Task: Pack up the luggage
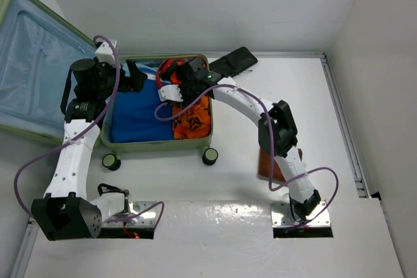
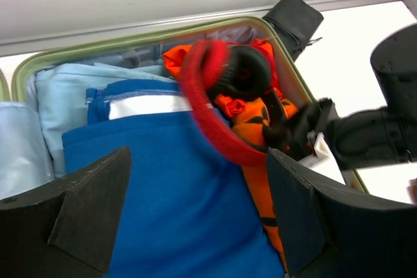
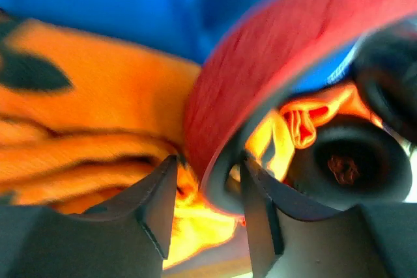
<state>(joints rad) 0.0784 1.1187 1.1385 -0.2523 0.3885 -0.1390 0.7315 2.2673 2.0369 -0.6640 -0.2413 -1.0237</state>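
While both arms reach over the open luggage (image 1: 156, 146), the top view shows its pale-green shell lying on the counter (image 1: 293, 96). The blue-lined lid (image 1: 32, 56) is folded out to the left of the left gripper (image 1: 137, 77). The left gripper hangs over the shell's left edge. The right gripper (image 1: 179, 86) sits just beside it, low over the contents. Under them lie a blue cloth (image 1: 137, 118) and an orange garment (image 1: 194, 122). A black pouch (image 1: 234, 62) lies on the counter just beyond the right gripper, against the shell's far corner. Two black casters (image 1: 210, 155) stick out on the near side.

Left wrist view: left gripper (image 2: 199, 154) is wide open and holds nothing, with the blue cloth (image 2: 176, 193) directly below the gap. Ahead of it, red headphones (image 2: 208, 109) lie on the orange garment (image 2: 260, 122). The right gripper (image 2: 306, 128) is at the band's lower end. A pale-blue cloth item (image 2: 58, 96) lies ahead to the left, inside the green rim (image 2: 130, 42).

Right wrist view (blurred): right gripper (image 3: 208, 167) has its jaws parted. The red band of the headphones (image 3: 260, 76) passes between the fingers (image 3: 153, 206), close against one, with a sliver of orange garment (image 3: 98, 102) showing beside the other. A black ear cup (image 3: 345, 161) is just to one side.
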